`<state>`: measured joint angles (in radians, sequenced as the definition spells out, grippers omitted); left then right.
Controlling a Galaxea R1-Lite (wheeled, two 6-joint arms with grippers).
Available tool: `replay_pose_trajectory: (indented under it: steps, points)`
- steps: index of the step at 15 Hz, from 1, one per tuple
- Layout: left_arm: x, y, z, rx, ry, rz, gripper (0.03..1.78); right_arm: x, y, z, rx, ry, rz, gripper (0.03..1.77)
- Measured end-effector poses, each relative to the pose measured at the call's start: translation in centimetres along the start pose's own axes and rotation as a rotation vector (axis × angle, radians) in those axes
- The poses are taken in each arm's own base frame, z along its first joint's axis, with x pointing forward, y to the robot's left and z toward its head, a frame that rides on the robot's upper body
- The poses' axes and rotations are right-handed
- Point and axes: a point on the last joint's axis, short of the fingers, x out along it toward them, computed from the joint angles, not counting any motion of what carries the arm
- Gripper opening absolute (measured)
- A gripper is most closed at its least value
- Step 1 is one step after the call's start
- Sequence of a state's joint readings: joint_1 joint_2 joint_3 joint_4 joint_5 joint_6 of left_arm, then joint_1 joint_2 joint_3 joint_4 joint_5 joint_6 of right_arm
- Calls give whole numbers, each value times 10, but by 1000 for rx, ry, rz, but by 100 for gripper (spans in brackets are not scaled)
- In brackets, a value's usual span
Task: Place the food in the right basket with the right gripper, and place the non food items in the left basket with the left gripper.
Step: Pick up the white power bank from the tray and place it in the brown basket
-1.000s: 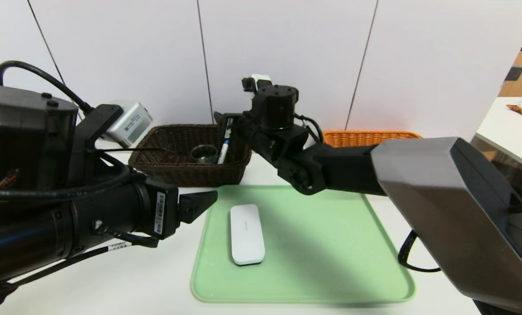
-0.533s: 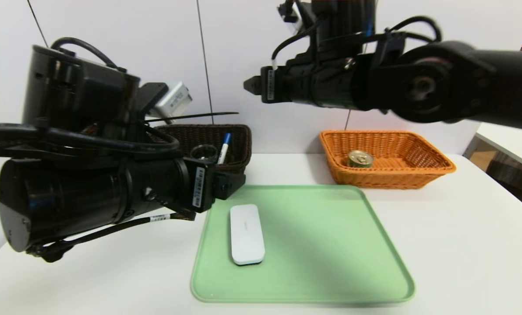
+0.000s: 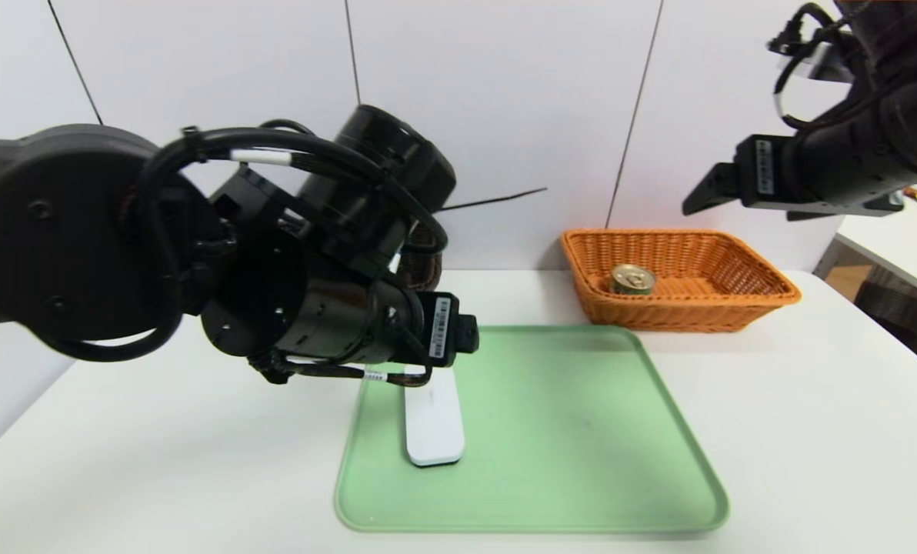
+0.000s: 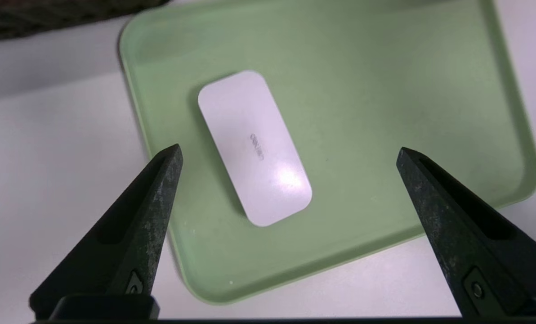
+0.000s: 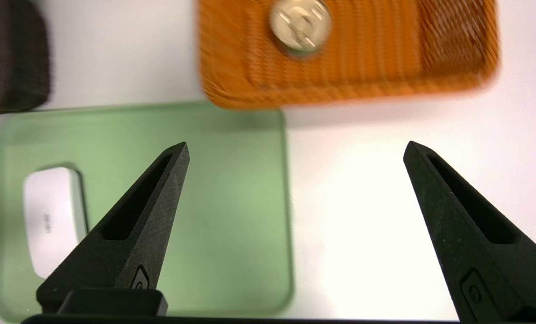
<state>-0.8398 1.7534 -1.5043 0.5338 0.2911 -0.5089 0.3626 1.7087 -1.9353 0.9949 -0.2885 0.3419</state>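
A white flat case [image 4: 254, 146], a non food item, lies on the left part of the green tray [image 4: 385, 112]. My left gripper [image 4: 289, 152] hangs open above the case's near end, one finger on each side and not touching it. In the head view the left arm covers the case's far end [image 3: 433, 427] and most of the dark left basket [image 3: 421, 265]. The food, a small tin can [image 3: 632, 278], stands in the orange right basket [image 3: 766, 291]. High at the right, my right gripper [image 5: 295, 148] is open and empty, above the table in front of that basket.
The white table [image 3: 812, 400] runs out to the right of the tray. Behind it are a white panelled wall and, at the far right, the corner of a second table [image 3: 889, 254]. The left arm's bulk fills the left half of the head view.
The right arm swung up and away to the far right, its jaws opening wider. My left arm moved right and tipped down over the white case. The can now shows in the orange basket.
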Motion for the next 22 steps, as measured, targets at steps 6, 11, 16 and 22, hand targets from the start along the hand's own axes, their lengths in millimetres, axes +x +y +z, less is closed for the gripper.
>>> replay_pose_trajectory:
  steps: [6, 11, 16, 22]
  points:
    - [28, -14, 10, -72, 198, 129, 169, -17, -35, -18, 130, 83, -29, 168]
    - [63, -23, 5, -153, 288, 207, 169, -27, -42, -26, 142, 91, -6, 169]
    - [85, -22, 0, -184, 321, 254, 169, -35, -46, -32, 149, 94, 16, 169]
    - [97, -19, -3, -199, 331, 282, 169, -42, -49, -37, 150, 89, 21, 169]
